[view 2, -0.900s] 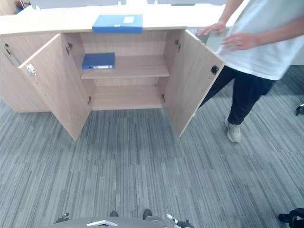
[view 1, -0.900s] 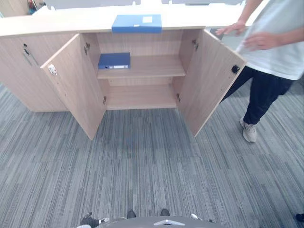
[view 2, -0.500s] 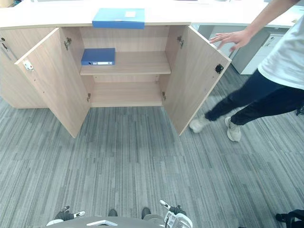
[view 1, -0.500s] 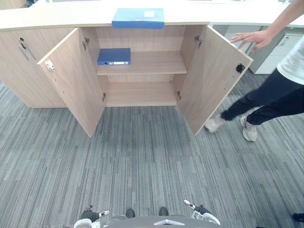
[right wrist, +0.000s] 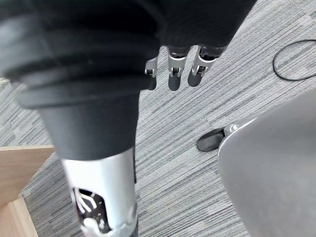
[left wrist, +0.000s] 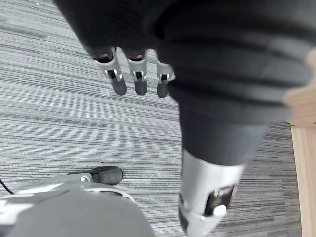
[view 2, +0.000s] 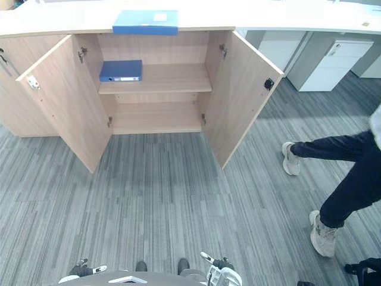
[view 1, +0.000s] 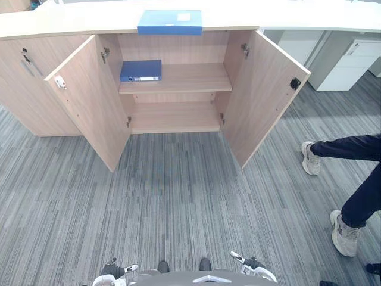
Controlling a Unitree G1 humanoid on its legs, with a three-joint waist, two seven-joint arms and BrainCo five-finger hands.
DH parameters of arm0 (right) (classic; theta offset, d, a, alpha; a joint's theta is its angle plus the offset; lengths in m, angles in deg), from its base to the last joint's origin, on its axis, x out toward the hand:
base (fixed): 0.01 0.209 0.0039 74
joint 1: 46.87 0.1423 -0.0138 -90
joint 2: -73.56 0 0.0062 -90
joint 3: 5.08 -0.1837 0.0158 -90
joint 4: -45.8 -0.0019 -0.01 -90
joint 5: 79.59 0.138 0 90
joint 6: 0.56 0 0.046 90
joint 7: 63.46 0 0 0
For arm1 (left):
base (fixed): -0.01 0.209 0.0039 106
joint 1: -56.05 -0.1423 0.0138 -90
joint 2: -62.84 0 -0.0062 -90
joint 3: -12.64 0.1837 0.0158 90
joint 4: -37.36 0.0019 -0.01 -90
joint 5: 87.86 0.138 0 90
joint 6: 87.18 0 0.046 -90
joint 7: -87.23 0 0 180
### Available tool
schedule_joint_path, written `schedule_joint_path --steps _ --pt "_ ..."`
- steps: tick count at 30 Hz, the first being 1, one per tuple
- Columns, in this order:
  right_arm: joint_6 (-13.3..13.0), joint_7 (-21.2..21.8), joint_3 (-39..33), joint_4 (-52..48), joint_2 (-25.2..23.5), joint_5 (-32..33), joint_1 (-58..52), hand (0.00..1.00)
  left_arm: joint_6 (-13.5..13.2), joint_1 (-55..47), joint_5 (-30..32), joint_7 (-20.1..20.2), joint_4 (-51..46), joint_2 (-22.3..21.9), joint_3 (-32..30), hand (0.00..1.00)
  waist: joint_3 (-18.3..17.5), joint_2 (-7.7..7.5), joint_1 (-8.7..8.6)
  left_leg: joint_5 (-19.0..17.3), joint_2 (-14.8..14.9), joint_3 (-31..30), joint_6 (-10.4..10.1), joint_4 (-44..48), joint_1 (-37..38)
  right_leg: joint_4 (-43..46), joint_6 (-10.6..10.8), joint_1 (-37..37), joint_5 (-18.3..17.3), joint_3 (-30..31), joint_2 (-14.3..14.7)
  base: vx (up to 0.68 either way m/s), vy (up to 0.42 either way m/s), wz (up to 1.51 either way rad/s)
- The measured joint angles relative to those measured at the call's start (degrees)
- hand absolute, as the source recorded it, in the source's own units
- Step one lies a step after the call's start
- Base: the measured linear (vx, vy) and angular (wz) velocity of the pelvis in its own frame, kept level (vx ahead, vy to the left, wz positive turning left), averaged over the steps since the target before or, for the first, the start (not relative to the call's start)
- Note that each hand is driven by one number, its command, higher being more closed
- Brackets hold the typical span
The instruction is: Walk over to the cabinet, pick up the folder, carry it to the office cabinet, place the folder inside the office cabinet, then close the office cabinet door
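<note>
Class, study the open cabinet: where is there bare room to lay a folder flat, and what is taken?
Upper shelf: free from the dark blue binder at its left end to the right wall. Lower shelf: bare wall to wall. Crowded: the middle of the countertop, under the light blue folder.

No legible txt anywhere: white label (view 1: 184,16) on blue folder (view 1: 166,24) atop cabinet (view 1: 262,95) & spine label (view 1: 147,78) on dark blue binder (view 1: 140,68) on upper shelf (view 1: 190,78) too small to read.
</note>
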Motion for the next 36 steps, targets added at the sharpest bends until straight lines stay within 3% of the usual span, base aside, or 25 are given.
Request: schedule_joint_path --steps 2,4,7,8,10,12,14,16,17,19,20,21,23,25,26,28,29,31,32,33,34,35,36 --pt "0.0 0.0 0.2 0.1 0.0 0.0 0.4 0.00 0.0 0.1 0.0 0.0 -0.1 0.2 0.2 0.00 0.2 -0.13 0.35 -0.6 0.1 1.1 0.2 0.4 -1.4 1.0 0.3 -2.1 -0.4 1.1 0.1 0.06 -0.003 -0.25" --pt "0.0 0.0 0.5 0.0 -0.1 -0.1 1.2 0.00 0.0 1.0 0.1 0.0 -0.1 0.6 0.5 0.00 1.5 -0.39 0.27 -3.4 0.4 2.0 0.5 4.5 -3.6 6.3 0.7 -5.3 -3.2 1.8 -0.2 0.09 0.024 -0.21" --pt "0.0 0.0 0.4 -1.0 -0.5 0.0 1.5 0.00 0.0 2.0 0.7 -0.1 -0.3 1.4 0.6 0.00 3.4 -1.49 0.42 -8.5 0.5 2.9 1.2 11.2 -5.1 18.7 2.1 -9.7 -9.1 2.4 -1.3 0.12 0.033 -0.16" --pt "0.0 0.0 0.5 -2.1 -0.5 0.0 1.5 0.00 0.0 2.4 1.1 -0.1 -0.3 1.4 1.0 0.00 4.1 -1.13 0.46 -9.7 0.6 3.0 1.5 12.7 -5.1 24.6 2.8 -11.8 -10.1 1.2 -1.7 0.11 0.041 -0.15" --pt "-0.2 0.0 0.5 -2.8 -0.6 0.1 1.9 0.00 0.0 2.6 1.0 -0.3 -0.3 1.3 1.4 0.00 4.4 -0.80 0.24 -10.4 0.7 3.3 1.7 12.6 -3.3 34.9 2.8 -16.2 -10.0 -0.6 -2.6 0.18 0.076 -0.06" --pt "-0.4 0.0 0.5 -3.2 -0.9 0.1 2.6 0.00 0.1 3.5 1.0 -0.6 -0.3 1.4 1.4 0.00 5.4 -0.37 0.07 -11.3 0.7 2.9 2.3 12.2 -1.1 42.1 1.7 -19.5 -13.2 -3.7 -3.7 0.26 0.053 0.02" --pt "-0.6 0.0 1.1 -3.3 -0.9 0.1 2.9 0.00 0.1 3.8 1.0 -1.0 -0.3 1.3 1.2 0.00 5.6 -0.37 -0.16 -12.2 1.5 2.4 1.7 11.1 0.9 41.5 1.1 -21.0 -16.2 -6.7 -3.6 0.27 -0.013 0.09" --pt "-0.6 0.0 1.9 -4.0 -0.5 0.1 3.4 0.00 0.0 4.2 1.0 -1.1 -0.3 1.0 0.9 0.00 5.9 0.28 -0.62 -12.8 3.5 2.1 0.5 8.8 3.3 34.6 -0.1 -23.8 -15.7 -9.8 -1.9 0.37 -0.086 0.08" --pt "-0.6 0.0 2.0 -4.3 -0.4 0.1 3.4 0.00 0.0 4.4 1.0 -1.1 -0.3 0.9 1.0 0.00 6.1 0.52 -0.82 -13.1 4.1 2.0 -0.1 8.4 3.7 32.1 -0.5 -24.4 -14.6 -10.0 -1.3 0.37 -0.114 0.20" --pt "-0.6 0.0 1.8 -4.2 0.1 0.1 2.6 0.00 0.0 4.6 1.0 -1.1 -0.2 0.8 0.9 0.00 5.9 0.06 -1.87 -14.5 4.3 0.0 -3.0 7.6 6.1 22.9 -2.3 -23.8 -5.8 -9.4 -0.9 0.45 -0.174 0.54" --pt "-0.6 0.0 1.5 -4.2 0.2 0.2 2.4 0.00 -0.1 4.8 1.0 -1.1 -0.2 0.5 0.6 0.00 6.0 0.24 -1.95 -15.0 4.7 -0.6 -3.7 7.7 7.1 23.6 -3.7 -23.3 -2.9 -9.5 -1.0 0.48 -0.211 0.43" --pt "-0.6 0.0 1.5 -4.3 1.1 0.0 2.9 0.00 -0.2 5.1 1.0 -1.0 -0.3 -0.9 -0.3 0.00 5.8 1.91 -1.59 -14.9 6.7 -0.4 -5.3 9.7 6.7 24.5 -4.5 -22.8 -4.2 -10.2 0.2 0.47 -0.234 0.19" --pt "-0.6 0.0 1.0 -4.5 1.1 0.1 2.8 0.00 -0.4 5.4 0.9 -0.9 -1.3 -2.8 -2.2 0.00 6.1 2.58 -1.44 -13.6 7.8 -0.2 -7.4 19.1 2.8 23.3 -5.4 -20.7 -6.2 -10.8 0.4 0.46 -0.247 0.19" --pt "-0.5 -0.1 1.4 -5.8 0.7 0.1 1.9 0.00 -0.5 5.8 0.8 -0.8 -2.8 -5.1 -6.4 0.00 6.7 3.30 -1.31 -13.0 13.1 1.3 -6.8 45.2 -5.6 19.1 -6.5 -12.3 -7.3 -11.3 1.9 0.50 -0.232 0.17" --pt "-0.6 -0.1 1.9 -6.8 0.0 0.1 1.1 0.00 -0.6 5.8 0.7 -0.9 -3.5 -5.7 -7.0 0.00 6.8 3.16 -0.72 -13.2 15.2 2.3 -6.6 51.9 -7.3 18.1 -7.0 -9.3 -7.7 -11.2 2.6 0.41 -0.173 -0.09" --pt "-0.6 -0.1 2.1 -7.5 -0.7 0.1 0.7 0.00 -0.8 5.8 0.3 -0.9 -5.7 -6.0 -7.6 0.00 7.0 1.88 0.38 -14.3 17.5 4.7 -5.5 59.0 -11.8 16.7 -7.2 -5.0 -9.6 -10.2 2.8 0.33 -0.114 -0.20" --pt "-0.5 -0.1 2.1 -8.5 -0.8 0.1 0.7 0.00 -0.9 6.1 -0.1 -0.9 -5.9 -6.0 -7.6 0.00 6.7 2.03 0.78 -14.7 18.5 5.9 -5.0 59.8 -15.4 15.6 -6.7 -3.5 -10.7 -9.5 2.9 0.28 -0.065 -0.24" --pt "-0.6 -0.2 1.8 -8.8 -1.1 0.1 0.6 0.00 -1.2 6.2 -0.3 -0.9 -6.0 -6.3 -7.8 0.00 6.4 2.57 0.99 -15.2 18.8 7.7 -4.3 56.3 -20.2 14.2 -6.2 -1.6 -11.3 -8.6 3.0 0.30 0.046 -0.30" --pt "-0.5 -0.3 1.4 -8.8 -1.3 0.2 0.6 0.00 -1.4 6.7 -0.3 -1.0 -6.4 -6.5 -8.2 0.00 6.5 2.34 1.96 -15.3 17.6 9.7 -4.3 48.8 -21.9 12.7 -5.8 0.3 -11.3 -7.7 2.1 0.30 0.084 -0.32" --pt "-0.5 -0.3 1.4 -8.8 -1.4 0.2 0.6 0.00 -1.4 6.9 -0.3 -1.0 -6.5 -6.5 -8.2 0.00 6.5 2.23 2.14 -15.2 17.1 9.9 -4.3 47.0 -22.1 12.5 -5.5 0.8 -11.4 -7.6 1.8 0.33 0.111 -0.30" --pt "-0.5 -0.6 0.7 -8.8 -1.8 0.2 0.5 0.00 -1.4 6.9 -0.3 -1.1 -6.8 -6.5 -8.1 0.00 6.6 1.72 2.33 -14.4 14.9 10.1 -4.8 38.5 -22.5 11.1 -4.5 2.3 -11.7 -7.3 0.7 0.33 0.165 -0.16" --pt "-0.5 -1.3 0.2 -8.6 -2.0 0.2 0.0 0.00 -1.4 6.8 -0.3 -1.1 -6.8 -6.4 -7.6 0.00 6.0 1.57 2.30 -10.9 12.4 9.3 -4.5 28.7 -22.6 9.8 -3.0 3.2 -12.1 -7.2 -0.2 0.33 0.165 -0.17" --pt "-0.5 -1.4 -0.2 -8.5 -1.9 0.2 -0.2 0.00 -1.4 6.8 -0.2 -1.1 -6.5 -6.4 -7.2 0.00 5.7 1.87 2.32 -8.1 11.5 8.5 -3.8 24.6 -22.7 9.2 -2.3 3.6 -12.4 -6.8 -0.2 0.43 0.280 -0.26"
